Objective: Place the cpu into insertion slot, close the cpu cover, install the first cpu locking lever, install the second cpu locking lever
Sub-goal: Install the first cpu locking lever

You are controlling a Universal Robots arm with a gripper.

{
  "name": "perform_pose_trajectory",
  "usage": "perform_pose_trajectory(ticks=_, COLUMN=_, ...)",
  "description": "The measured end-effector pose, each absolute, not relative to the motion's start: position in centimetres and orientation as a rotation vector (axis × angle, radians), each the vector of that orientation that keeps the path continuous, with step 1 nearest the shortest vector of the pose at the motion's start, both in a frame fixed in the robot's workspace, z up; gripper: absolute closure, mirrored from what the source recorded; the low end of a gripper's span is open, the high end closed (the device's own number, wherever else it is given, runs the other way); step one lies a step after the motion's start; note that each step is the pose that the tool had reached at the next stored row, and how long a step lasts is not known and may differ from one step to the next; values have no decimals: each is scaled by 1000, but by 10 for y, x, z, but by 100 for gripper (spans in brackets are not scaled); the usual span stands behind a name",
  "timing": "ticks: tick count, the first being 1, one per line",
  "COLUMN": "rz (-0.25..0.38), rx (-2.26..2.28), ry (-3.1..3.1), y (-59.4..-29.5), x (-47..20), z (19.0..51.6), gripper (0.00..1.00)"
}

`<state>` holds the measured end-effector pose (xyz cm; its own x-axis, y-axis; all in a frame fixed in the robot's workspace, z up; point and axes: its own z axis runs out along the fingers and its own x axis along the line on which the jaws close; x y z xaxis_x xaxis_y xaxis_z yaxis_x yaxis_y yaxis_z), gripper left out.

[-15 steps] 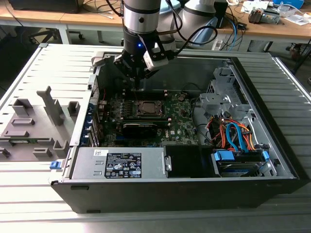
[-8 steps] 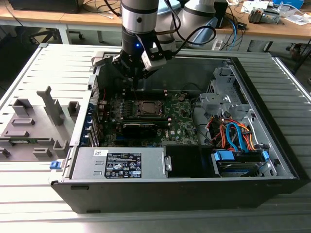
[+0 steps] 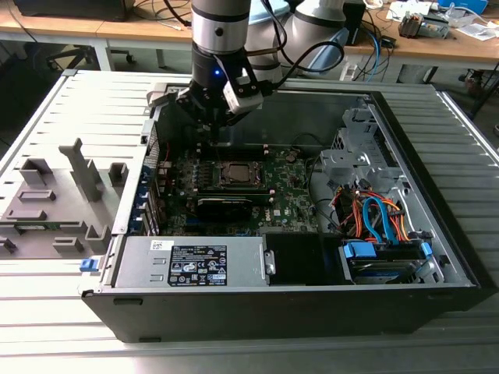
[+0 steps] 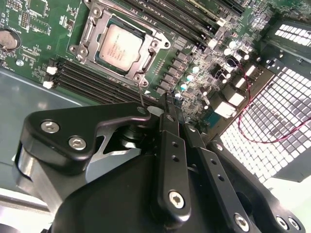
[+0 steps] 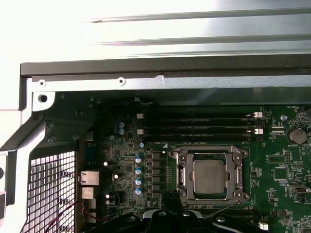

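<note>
The cpu point(image 3: 234, 173) point(image 4: 121, 46) point(image 5: 210, 177) lies flat in the motherboard socket, silver top up. The cpu cover point(image 4: 156, 44) point(image 5: 182, 170), a silvery frame, lies down around it. A thin wire locking lever point(image 4: 141, 94) point(image 5: 221, 209) rises from the socket corner nearest the gripper and ends close to the gripper's linkage. My gripper point(image 3: 211, 134) point(image 4: 167, 101) hangs inside the case just behind the socket, toward the exterior view's left. Its black fingers point(image 4: 173, 160) are pressed together with nothing visible between them.
An open computer case point(image 3: 437, 265) lies on a slatted table. A long black card point(image 3: 224, 204) sits in front of the socket, with the power supply point(image 3: 195, 261) nearer still. Drive cage and coloured cables point(image 3: 374, 214) are at the exterior view's right; grey fixtures point(image 3: 54, 199) at its left.
</note>
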<state>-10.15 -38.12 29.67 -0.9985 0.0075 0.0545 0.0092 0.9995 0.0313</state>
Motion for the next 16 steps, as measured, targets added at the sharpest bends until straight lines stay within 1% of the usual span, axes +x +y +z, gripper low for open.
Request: perform_pose_trajectory(ticks=16, rz=-49, rx=-13, ry=-3087, y=-381, x=-111, z=296, gripper=89)
